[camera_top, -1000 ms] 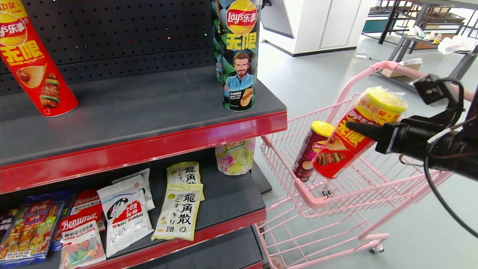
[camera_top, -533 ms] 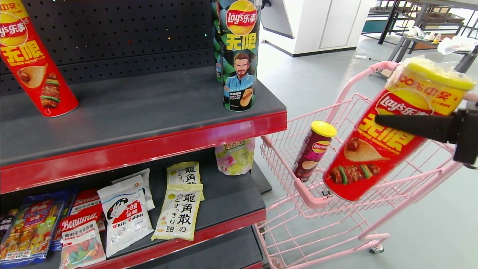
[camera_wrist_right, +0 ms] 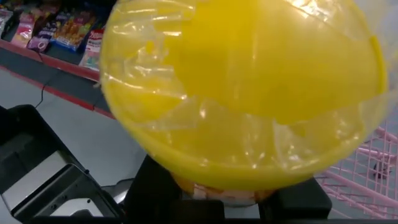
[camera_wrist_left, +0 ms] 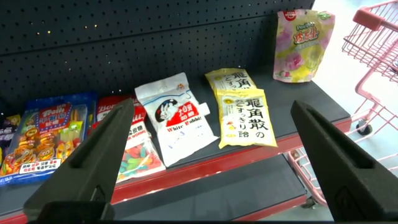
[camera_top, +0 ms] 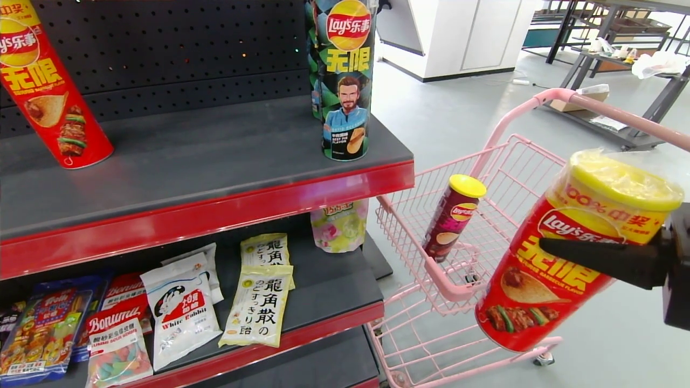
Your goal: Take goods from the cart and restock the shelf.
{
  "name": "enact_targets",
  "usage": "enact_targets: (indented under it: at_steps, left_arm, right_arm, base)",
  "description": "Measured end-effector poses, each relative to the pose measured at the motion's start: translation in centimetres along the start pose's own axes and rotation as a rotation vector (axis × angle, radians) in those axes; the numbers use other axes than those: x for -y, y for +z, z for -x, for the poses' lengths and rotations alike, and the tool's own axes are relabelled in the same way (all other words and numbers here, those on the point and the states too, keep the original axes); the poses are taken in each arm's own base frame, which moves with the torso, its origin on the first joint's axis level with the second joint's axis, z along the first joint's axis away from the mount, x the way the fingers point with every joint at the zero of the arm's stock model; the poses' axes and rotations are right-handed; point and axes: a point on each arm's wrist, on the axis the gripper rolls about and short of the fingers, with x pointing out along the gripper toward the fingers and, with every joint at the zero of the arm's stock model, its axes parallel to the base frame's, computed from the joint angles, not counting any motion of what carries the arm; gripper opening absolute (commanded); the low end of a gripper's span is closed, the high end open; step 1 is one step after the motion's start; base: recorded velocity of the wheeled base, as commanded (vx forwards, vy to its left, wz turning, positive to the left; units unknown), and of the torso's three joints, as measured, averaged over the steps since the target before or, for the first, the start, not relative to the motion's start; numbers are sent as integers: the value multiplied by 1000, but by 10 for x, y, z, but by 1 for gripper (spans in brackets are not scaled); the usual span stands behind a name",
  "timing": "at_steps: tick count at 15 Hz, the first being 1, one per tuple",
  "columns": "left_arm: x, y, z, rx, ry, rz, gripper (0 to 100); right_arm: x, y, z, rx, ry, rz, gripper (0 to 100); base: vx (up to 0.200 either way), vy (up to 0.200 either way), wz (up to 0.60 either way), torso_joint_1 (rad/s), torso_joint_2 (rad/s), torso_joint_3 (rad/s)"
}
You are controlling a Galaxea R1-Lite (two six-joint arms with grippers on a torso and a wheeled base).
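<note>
The red can (camera_top: 539, 302) was held clear of the cart (camera_top: 593, 105), clamped about its upper body between the jaws of the right gripper (camera_top: 560, 250), out at the robot's right. Its long axis was tilted: the yellow lid (camera_wrist_right: 249, 93) was turned up and to the right, the base down and toward the shelving. The upper shelf (camera_top: 215, 161) lay well apart to the left and higher, with a bare stretch between the red canister (camera_top: 48, 91) and the dark canister (camera_top: 345, 81) stood on it. It was judged that the can would have to be carried left and upward and brought upright before being set there. The left gripper (camera_wrist_left: 208, 155) was seen with jaws apart and empty, before the lower shelf (camera_wrist_left: 305, 112), so the right arm was the one placed for the move. A maroon can (camera_top: 453, 215) was seen leaning in the cart, not yet taken
</note>
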Motion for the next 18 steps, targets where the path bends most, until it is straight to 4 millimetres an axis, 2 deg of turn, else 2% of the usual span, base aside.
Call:
enact_targets:
  at_steps: [4,10,18]
  left_arm:
    - [0,0,0,0,0,-1,100]
    - [0,0,0,0,0,-1,100]
    - [0,0,0,2,0,-1,100]
  right_arm:
    - [4,-2,4,5,-31,-12,0]
    - [4,-9,8,-4,-34,-17,0]
    - [2,-15,13,-2,-36,-14,0]
  base:
    - [0,0,0,0,0,0]
    - [-200,0,0,5,4,2]
    - [0,0,0,0,0,0]
